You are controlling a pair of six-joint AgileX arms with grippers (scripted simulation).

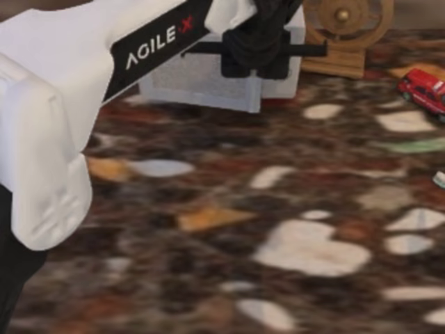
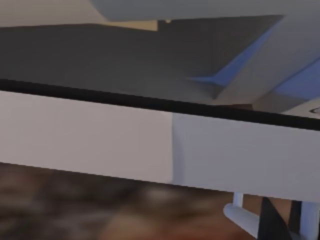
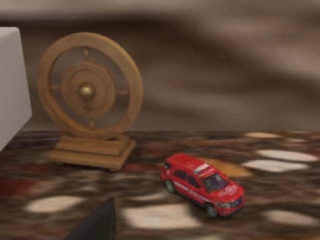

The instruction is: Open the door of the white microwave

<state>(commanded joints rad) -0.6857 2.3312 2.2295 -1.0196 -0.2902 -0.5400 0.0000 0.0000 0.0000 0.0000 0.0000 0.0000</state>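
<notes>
The white microwave (image 1: 290, 78) stands at the back of the table, with its side wall (image 3: 10, 85) showing in the right wrist view. Its door (image 1: 198, 82), with a grey mesh window, stands ajar, the free edge swung out toward the front. My left arm reaches across to it, and the black left gripper (image 1: 256, 64) is at that free edge. In the left wrist view the door's white panel (image 2: 100, 135) fills the middle, with dark interior behind. A dark fingertip (image 2: 270, 225) crosses the white handle bar (image 2: 245, 216). Only a dark tip of my right gripper (image 3: 100, 225) shows, away from the microwave.
A wooden wheel ornament (image 1: 344, 28) (image 3: 90, 95) stands just right of the microwave. A red toy car (image 1: 423, 89) (image 3: 202, 184) is parked farther right. A small pale object (image 1: 439, 179) sits at the table's right edge.
</notes>
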